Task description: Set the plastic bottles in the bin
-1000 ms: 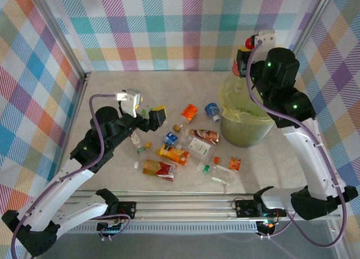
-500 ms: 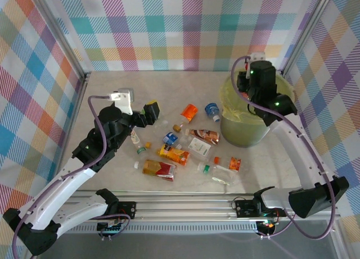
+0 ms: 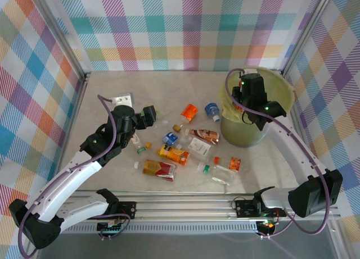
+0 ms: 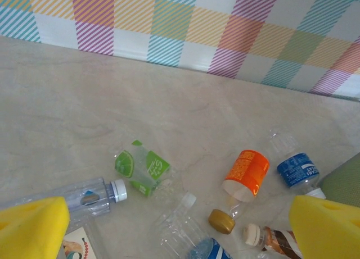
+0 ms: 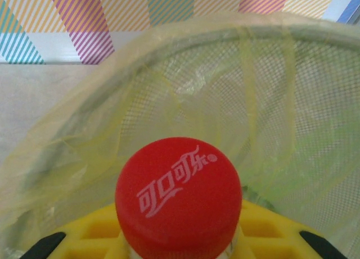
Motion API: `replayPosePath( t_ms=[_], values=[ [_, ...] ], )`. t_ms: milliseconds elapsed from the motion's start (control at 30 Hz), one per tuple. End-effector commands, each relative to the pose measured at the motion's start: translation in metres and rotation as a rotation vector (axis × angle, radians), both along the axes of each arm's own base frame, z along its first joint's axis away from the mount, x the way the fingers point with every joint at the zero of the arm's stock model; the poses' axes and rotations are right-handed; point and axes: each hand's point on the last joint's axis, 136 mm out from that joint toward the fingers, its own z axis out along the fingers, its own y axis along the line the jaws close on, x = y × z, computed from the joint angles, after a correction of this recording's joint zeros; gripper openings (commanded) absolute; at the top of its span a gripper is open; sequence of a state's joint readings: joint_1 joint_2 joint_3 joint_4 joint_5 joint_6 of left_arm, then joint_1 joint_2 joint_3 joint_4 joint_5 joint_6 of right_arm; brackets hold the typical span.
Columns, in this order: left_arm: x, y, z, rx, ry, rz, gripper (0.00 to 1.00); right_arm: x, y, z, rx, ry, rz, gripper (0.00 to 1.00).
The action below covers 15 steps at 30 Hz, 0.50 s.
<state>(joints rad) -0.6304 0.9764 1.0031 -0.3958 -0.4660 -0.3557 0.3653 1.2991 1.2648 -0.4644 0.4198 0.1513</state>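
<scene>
My right gripper [image 3: 239,94] hangs inside the bin's [image 3: 243,133] far-left rim, shut on a bottle with a red cap [image 5: 179,194]. That cap stands between the yellow fingers [image 5: 95,230], and the bin's yellow-green liner [image 5: 169,62] lies just beyond it. Several plastic bottles lie mid-table: an orange one [image 3: 189,111], a blue one [image 3: 212,110], a brown one [image 3: 203,136] and a red-yellow one [image 3: 159,168]. My left gripper [image 3: 149,116] hovers open above the left of the scatter, over a green-label bottle [image 4: 140,164] and a clear one [image 4: 185,228].
The checked cloth walls close the table at the back and on both sides. A loose gold cap [image 4: 221,221] lies among the bottles. The far-left part of the table [image 3: 107,85] is bare marble. A rail runs along the near edge [image 3: 185,205].
The right arm has come down from above the bin's back rim to its opening with the red-capped bottle. My left gripper has drifted slightly left and down, still open.
</scene>
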Motion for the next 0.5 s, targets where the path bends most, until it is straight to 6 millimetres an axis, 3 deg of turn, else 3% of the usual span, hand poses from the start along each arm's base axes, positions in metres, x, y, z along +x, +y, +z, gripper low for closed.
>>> replayPosePath(
  t_ms=[0, 467],
  values=[
    [0.0, 0.01, 0.008, -0.017, -0.005, 0.049, 1.0, 0.007, 0.006, -0.011, 0.068, 0.003, 0.005, 0.31],
    [0.003, 0.015, 0.002, -0.02, 0.008, 0.073, 1.0, 0.011, 0.014, -0.033, 0.109, -0.065, 0.125, 0.4]
  ],
)
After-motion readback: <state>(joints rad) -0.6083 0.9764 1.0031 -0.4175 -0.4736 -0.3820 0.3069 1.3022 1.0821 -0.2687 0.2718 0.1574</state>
